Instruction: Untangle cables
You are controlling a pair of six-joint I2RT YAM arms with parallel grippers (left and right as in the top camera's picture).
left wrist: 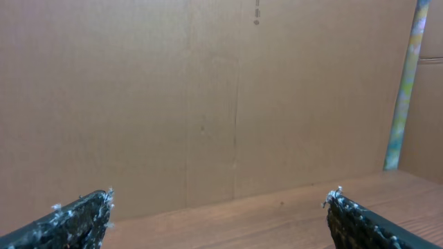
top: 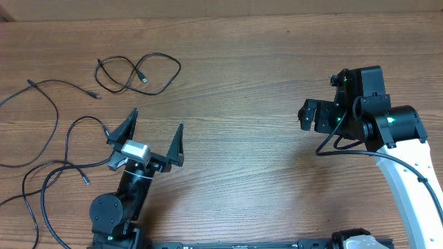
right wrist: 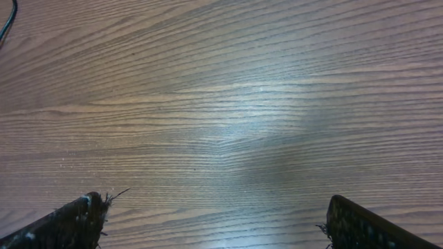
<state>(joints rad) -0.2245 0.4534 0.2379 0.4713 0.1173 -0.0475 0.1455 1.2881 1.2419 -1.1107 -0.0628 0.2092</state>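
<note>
Thin black cables lie apart on the left of the wooden table. A small looped cable [top: 138, 72] with plug ends sits at the back. A long strand [top: 48, 97] runs off the left edge, and another looped cable [top: 52, 176] lies beside the left arm's base. My left gripper [top: 158, 119] [left wrist: 220, 197] is open and empty, raised right of these cables, and its camera faces a cardboard wall. My right gripper [top: 313, 116] [right wrist: 214, 203] is open and empty over bare wood at the right. A short bit of cable [right wrist: 7, 21] shows at the top left of the right wrist view.
A brown cardboard wall [left wrist: 208, 97] stands along the table's far edge, with a pale patterned strip [left wrist: 405, 90] at its right. The right arm's own thick black cable [top: 339, 145] hangs by its wrist.
</note>
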